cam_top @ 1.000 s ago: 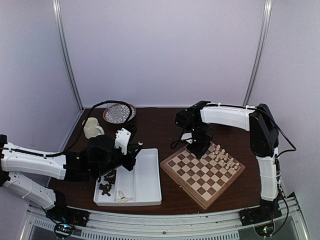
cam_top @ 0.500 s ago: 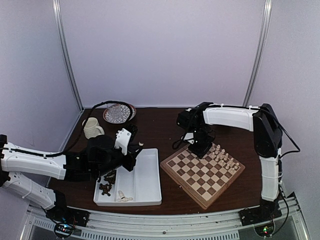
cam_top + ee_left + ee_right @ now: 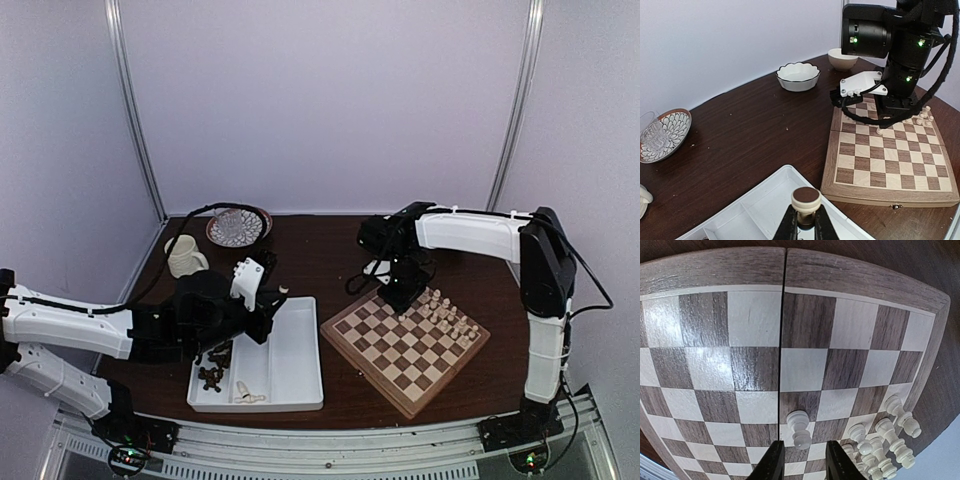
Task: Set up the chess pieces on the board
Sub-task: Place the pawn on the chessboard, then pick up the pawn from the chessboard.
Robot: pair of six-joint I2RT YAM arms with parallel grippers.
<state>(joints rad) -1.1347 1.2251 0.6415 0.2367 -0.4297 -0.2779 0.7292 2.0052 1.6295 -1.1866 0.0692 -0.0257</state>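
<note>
**Left arm:** lies low, from the left edge of the overhead view toward centre. The left gripper [image 3: 806, 226] hangs above the white rectangular three-compartment tray [image 3: 295, 365]. Its fingers [image 3: 789, 227] are pinched on a cream wooden chess piece [image 3: 806, 199] (round base with a dark felt disc, turned toward the wrist camera).

**Right arm:** rises at the right edge, bends, and reaches left. The right gripper [image 3: 804, 460] points down over the top corner of the square wooden chessboard [image 3: 400, 355]. Its fingers stand spread on either side of a pale upright pawn [image 3: 800, 429] on the board and touch it on neither side.

**Board:** further cream chessmen [image 3: 450, 320] stand in rows along its upper-right edge.

**Tray:** dark brown chessmen [image 3: 211, 377] lie in the left compartment. One pale piece [image 3: 248, 397] lies near the tray's lower edge.
</note>
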